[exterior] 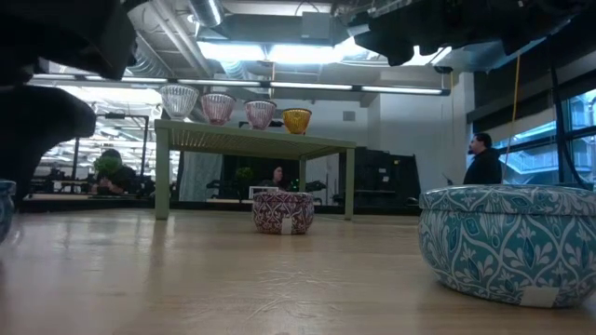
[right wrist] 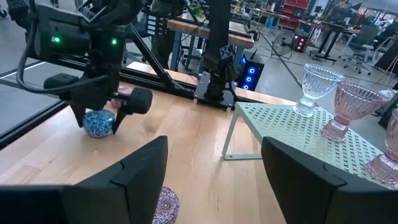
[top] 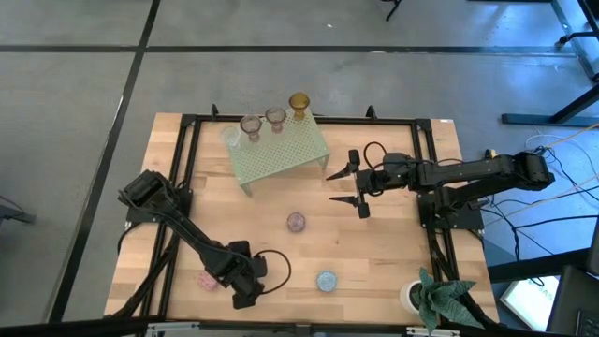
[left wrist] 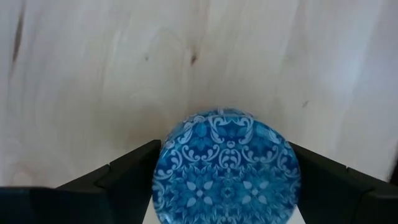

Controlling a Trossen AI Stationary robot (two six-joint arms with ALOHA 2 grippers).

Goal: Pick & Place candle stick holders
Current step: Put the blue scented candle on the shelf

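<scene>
Left pincer [top: 245, 298] spread wide around a dark blue patterned holder [left wrist: 227, 168] at the desk's [top: 374, 253] near edge, right pincer [top: 348, 187] released beside the green rack [top: 281, 150], four stemmed holders [top: 275, 118] on top, mauve holder [top: 296, 222] mid-desk.

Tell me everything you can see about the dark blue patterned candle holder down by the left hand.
The dark blue candle holder is a small round cup with a pale floral, tile-like pattern and a glossy, glass-like surface. It rests on the wooden table, on the left side and well away from the green rack. The left hand is down around it. Whether the hand grips it cannot be told.
</scene>
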